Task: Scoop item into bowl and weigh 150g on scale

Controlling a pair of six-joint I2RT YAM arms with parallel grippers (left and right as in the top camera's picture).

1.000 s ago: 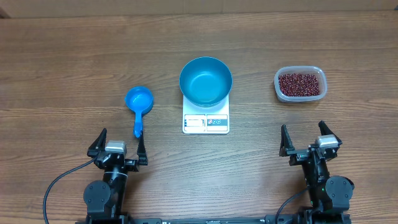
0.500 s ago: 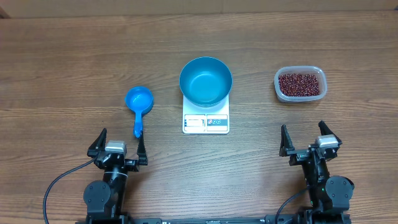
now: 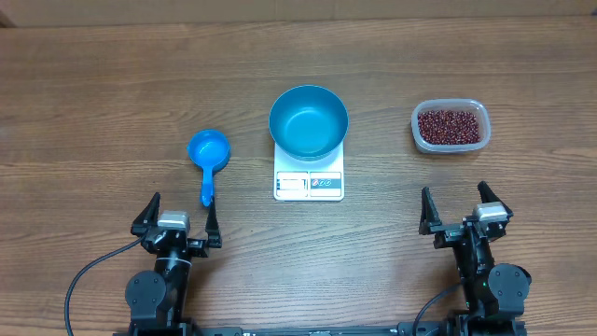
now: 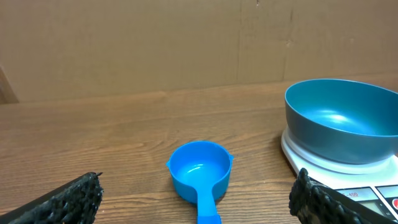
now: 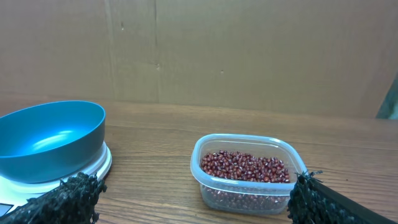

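Left claw [image 3: 183, 211], right claw [image 3: 454, 202]: gaping, empty; we fear the scoop [image 3: 208, 149] ahead of the left, seemingly slick-handled, skidding aside.

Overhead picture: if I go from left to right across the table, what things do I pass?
blue scoop → blue bowl → clear tub full of beans

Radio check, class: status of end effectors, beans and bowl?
Left end effector open, empty. Right end effector same. Beans in tub, bowl empty on scale. Nothing blocking.
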